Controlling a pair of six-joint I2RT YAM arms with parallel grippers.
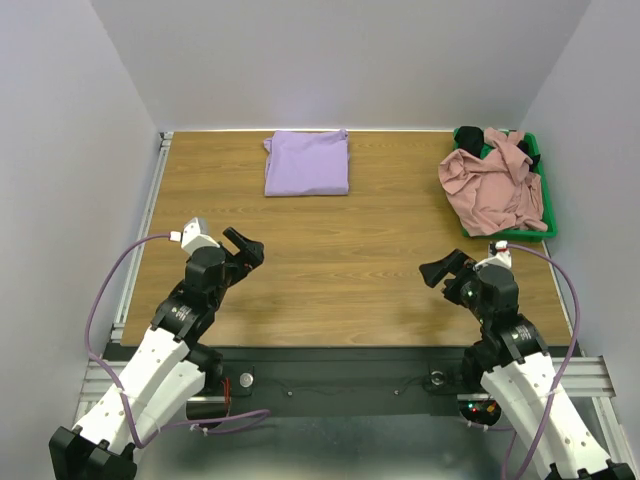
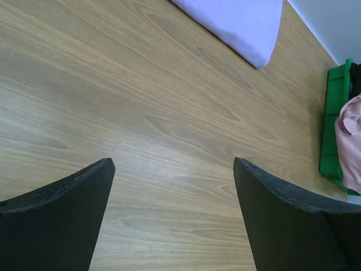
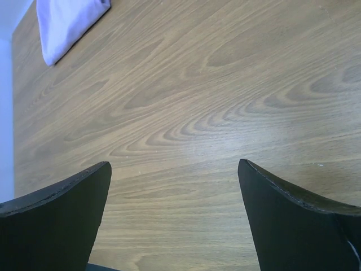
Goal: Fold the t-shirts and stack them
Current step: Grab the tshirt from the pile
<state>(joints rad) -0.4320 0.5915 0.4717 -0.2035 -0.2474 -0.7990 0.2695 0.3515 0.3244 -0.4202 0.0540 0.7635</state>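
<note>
A plain lavender t-shirt [image 1: 307, 162] lies folded flat at the back middle of the table; its corner shows in the left wrist view [image 2: 240, 25] and the right wrist view [image 3: 65, 22]. A dusty-pink t-shirt [image 1: 493, 185] sits crumpled in a green tray [image 1: 508, 234] at the back right. My left gripper [image 1: 244, 246] hovers open over bare wood near the front left, nothing between its fingers [image 2: 62, 214]. My right gripper [image 1: 446, 270] is open too, near the front right, with only wood between its fingers [image 3: 293, 226].
Something black [image 1: 470, 136] lies in the tray's far end beside the pink shirt. The tray's green wall [image 2: 333, 124] shows at the right of the left wrist view. White walls close in the table on three sides.
</note>
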